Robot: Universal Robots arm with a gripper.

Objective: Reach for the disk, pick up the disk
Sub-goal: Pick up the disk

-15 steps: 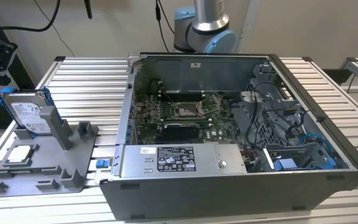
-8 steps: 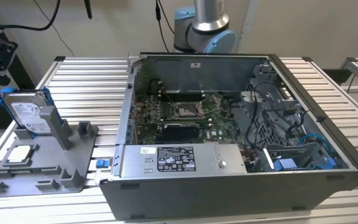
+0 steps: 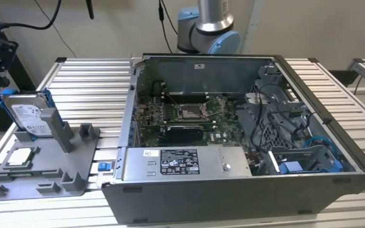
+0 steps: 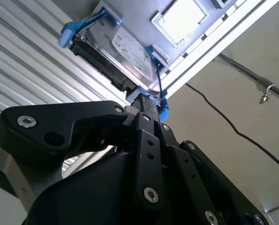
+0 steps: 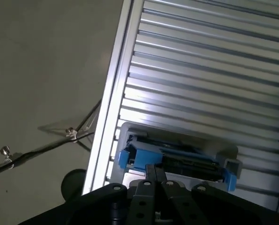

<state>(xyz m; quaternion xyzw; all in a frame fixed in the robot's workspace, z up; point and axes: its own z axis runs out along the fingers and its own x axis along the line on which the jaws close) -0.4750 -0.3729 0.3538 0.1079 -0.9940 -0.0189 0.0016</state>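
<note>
The disk (image 3: pixel 29 116) stands on edge in a grey holder (image 3: pixel 74 156) at the exterior view's left, its silver face with the white label framed by a blue bracket. My black gripper (image 3: pixel 2 81) hangs just above its top edge. In both wrist views the disk (image 4: pixel 125 51) (image 5: pixel 177 157) lies straight ahead of the fingers. The gripper (image 4: pixel 147 104) (image 5: pixel 155 169) is shut, its two fingers pressed together with their tips at the bracket's upper rim. Whether the tips touch the bracket I cannot tell.
A small square silver chip (image 3: pixel 21 156) lies flat on the same holder. A large open computer case (image 3: pixel 233 142) stands on the slatted aluminium table (image 3: pixel 87 80). The arm's base (image 3: pixel 208 28) rises behind the case. A cable crosses the floor beside the table edge (image 5: pixel 109 122).
</note>
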